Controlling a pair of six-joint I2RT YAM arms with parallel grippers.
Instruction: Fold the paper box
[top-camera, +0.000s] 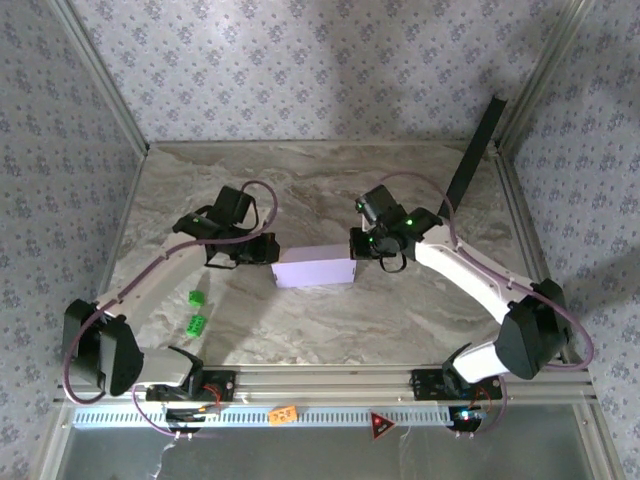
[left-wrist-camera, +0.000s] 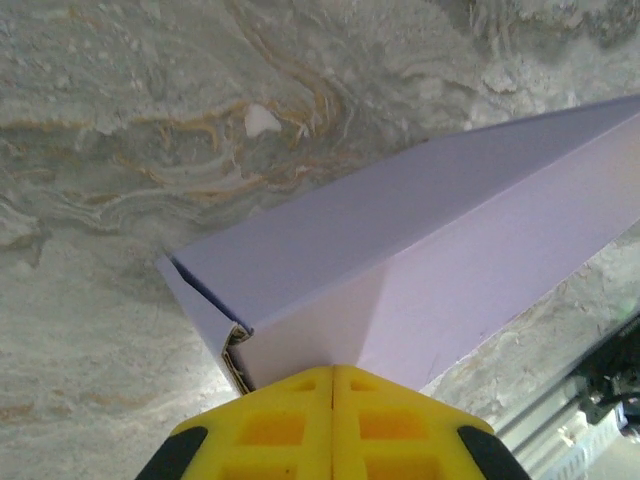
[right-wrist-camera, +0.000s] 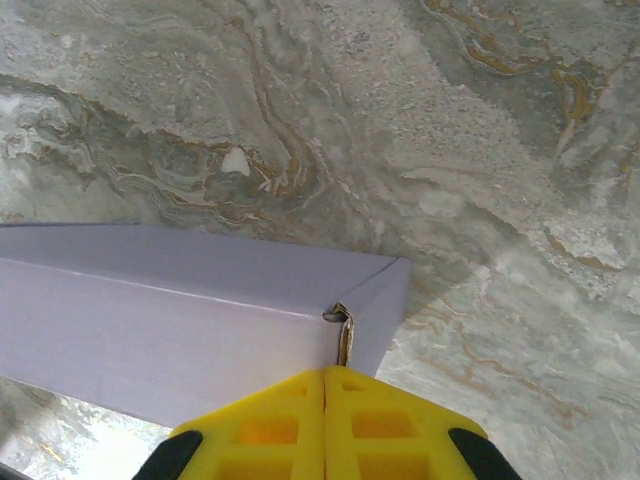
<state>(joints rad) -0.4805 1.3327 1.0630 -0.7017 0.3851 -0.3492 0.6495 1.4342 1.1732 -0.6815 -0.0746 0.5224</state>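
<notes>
The paper box is held up as a lavender carton over the middle of the marble table. My left gripper is shut, its tip against the box's left end. My right gripper is shut too, its tip against the right end. In the left wrist view the closed yellow fingers touch the box beside a corner seam with beige edges showing. In the right wrist view the closed gripper meets the box just below a corner seam where a beige flap edge peeks out.
Two small green blocks lie left of the box, near the left arm. A long black flat panel leans in the back right corner. Patterned walls enclose the table on three sides, and a metal rail runs along the near edge.
</notes>
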